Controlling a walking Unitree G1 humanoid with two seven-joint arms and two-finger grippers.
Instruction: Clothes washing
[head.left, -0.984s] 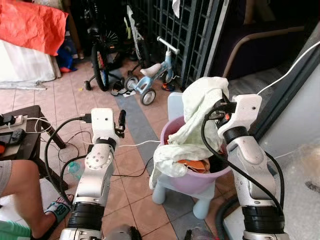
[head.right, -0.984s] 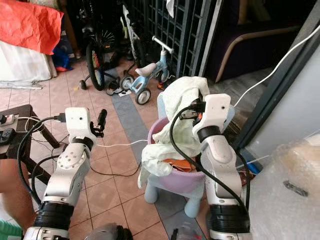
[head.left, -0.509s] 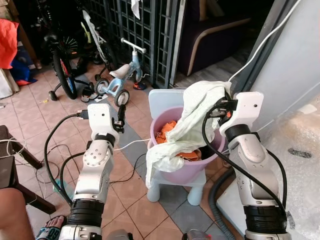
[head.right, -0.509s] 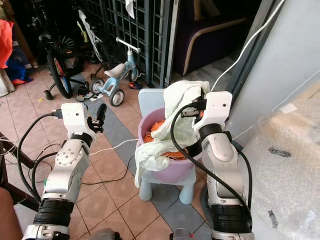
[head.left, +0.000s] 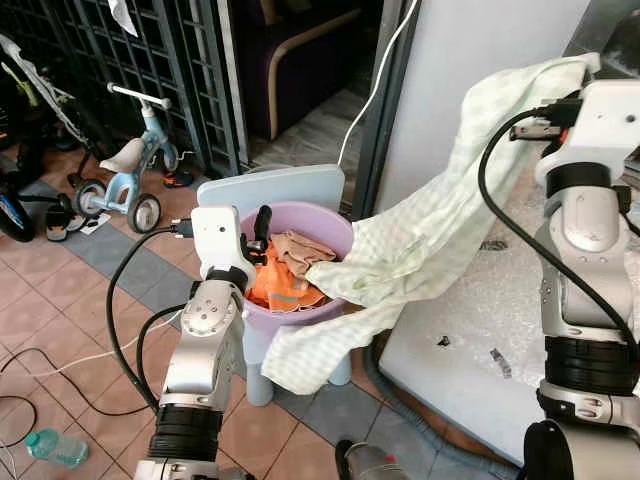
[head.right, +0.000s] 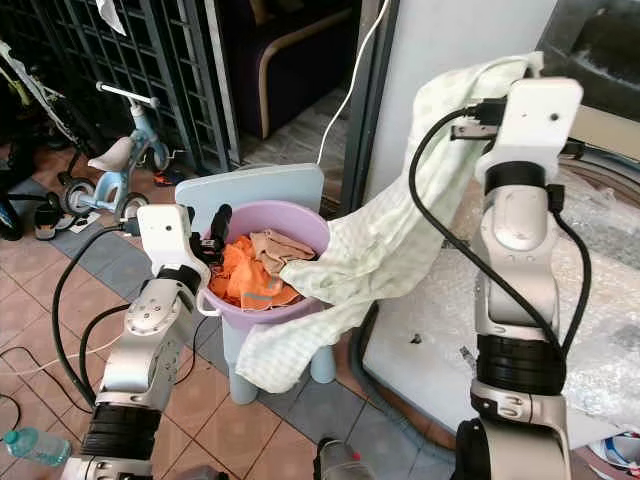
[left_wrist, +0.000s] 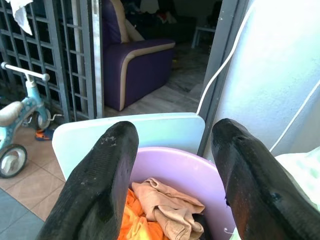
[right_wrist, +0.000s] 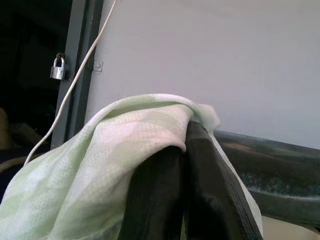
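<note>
Right pincer (right_wrist: 182, 170) clamps thin pale-green checked cloth (head.left: 420, 240), draping from round lilac basin (head.left: 325, 225); left pincer (left_wrist: 170, 175) agape.

Two silver-grey metal arms with rounded segmented housings, black ribbed collars near the base. White boxy wrist modules above each forearm. Thick black cables looping from the wrist modules down along the forearms. Left end effector (left_wrist: 170, 185): two long black fingers (left_wrist: 97, 185), matte, rounded tips, slightly scuffed. Right end effector (right_wrist: 182, 192): same black fingers, smooth dark pads. Circular screw-capped joint covers on the left forearm. Small dark connector plugs at the wrist modules.
</note>
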